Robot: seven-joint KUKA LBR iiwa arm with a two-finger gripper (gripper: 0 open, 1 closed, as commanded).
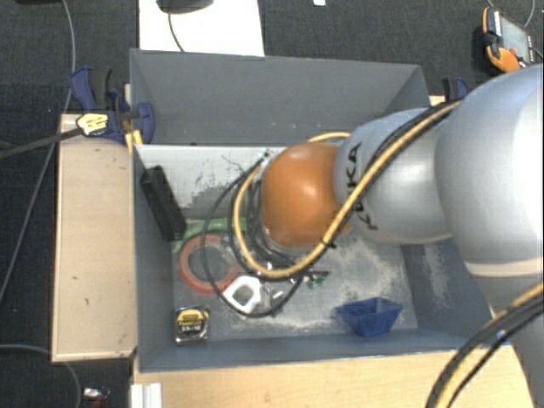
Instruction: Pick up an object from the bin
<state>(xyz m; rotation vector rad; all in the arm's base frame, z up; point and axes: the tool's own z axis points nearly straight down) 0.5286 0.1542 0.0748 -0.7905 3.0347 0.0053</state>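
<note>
Dark carpet is lying all around the grey metal bin, whose tall back wall is standing up at the far side and whose scuffed floor is showing pale scratches and dust. Reaching in from the right, the silver arm is covering much of the bin's right half, with a yellow cable running along it. Its rounded orange cover is hanging over the middle of the floor and blocking the view of what is below. The gripper is peeking out as dark parts just under that cover, low over the front-middle of the floor; whether it is open or closed cannot be told, and nothing is showing as held. Looped black and yellow cables are crowding around it and crossing over the nearby things. Against the left wall a long black block is lying flat, angled slightly. Just beside the gripper, to its left, an orange ring is lying flat, with a green piece sitting behind it. Well apart, near the front right, a crumpled blue piece is resting. Nearest the gripper, a small white piece is lying at the ring's right edge, partly under the cables. In the front-left corner a yellow tape measure is sitting alone.
</note>
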